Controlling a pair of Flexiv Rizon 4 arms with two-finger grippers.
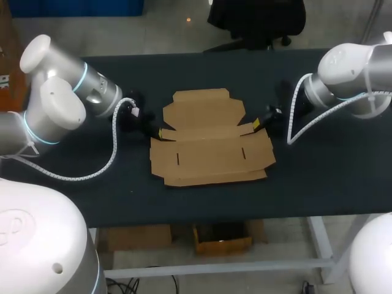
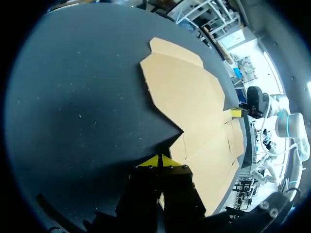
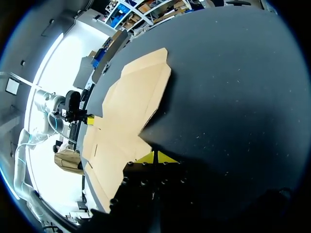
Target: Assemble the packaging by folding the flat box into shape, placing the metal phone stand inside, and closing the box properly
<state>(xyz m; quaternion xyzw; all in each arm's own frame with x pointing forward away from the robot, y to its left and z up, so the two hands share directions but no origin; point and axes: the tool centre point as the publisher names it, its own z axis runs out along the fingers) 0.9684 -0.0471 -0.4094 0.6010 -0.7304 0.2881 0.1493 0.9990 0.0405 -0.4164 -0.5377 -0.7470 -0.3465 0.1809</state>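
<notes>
A dark desk carries the flat box at its middle, every panel and flap lying down. I judge the task barely begun: folding, loading and closing all remain. The metal phone stand shows in no view. The left tool and right tool, each with tips pressed together, sit at the box's opposite side notches, where I see no obstruction.

Dark matte table, pale specks across its top; soft shadows, even light
</notes>
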